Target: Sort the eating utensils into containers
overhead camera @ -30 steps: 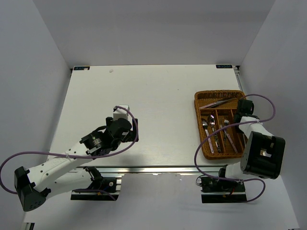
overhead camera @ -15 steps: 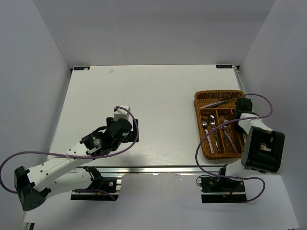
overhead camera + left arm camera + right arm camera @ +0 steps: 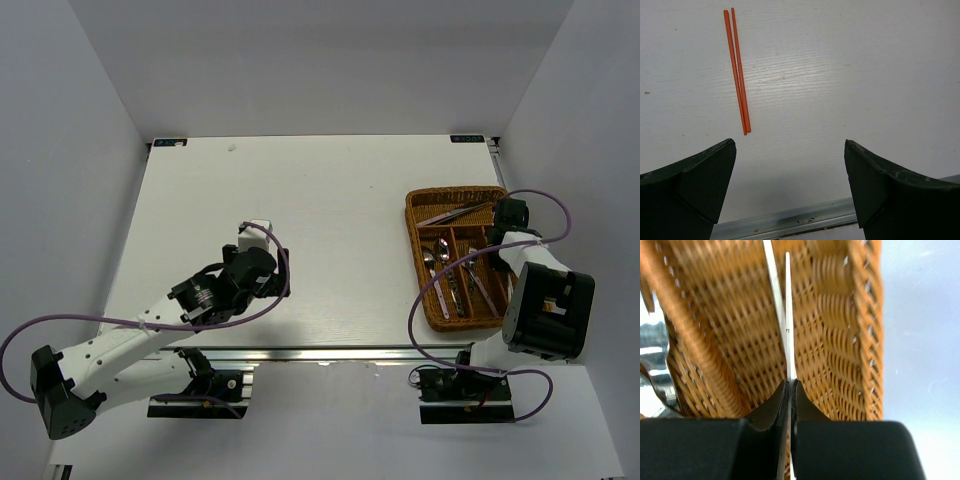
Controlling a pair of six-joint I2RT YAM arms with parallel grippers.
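Pinching one white chopstick (image 3: pixel 787 315) with the right gripper (image 3: pixel 790 382) inside the wicker tray (image 3: pixel 840 340), rightmost compartment; holding the left gripper (image 3: pixel 790 150) jaws spread above the table (image 3: pixel 865 60), near two orange chopsticks (image 3: pixel 737 70).

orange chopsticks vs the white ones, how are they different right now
Colour: the orange chopsticks are red-orange, the white chopsticks white. Place: the orange pair lies on the table, the white pair in the wicker tray. State: the orange pair is free, ahead of the open left gripper; one of the white pair is pinched by the shut right gripper. Both are thin straight pairs, side by side.
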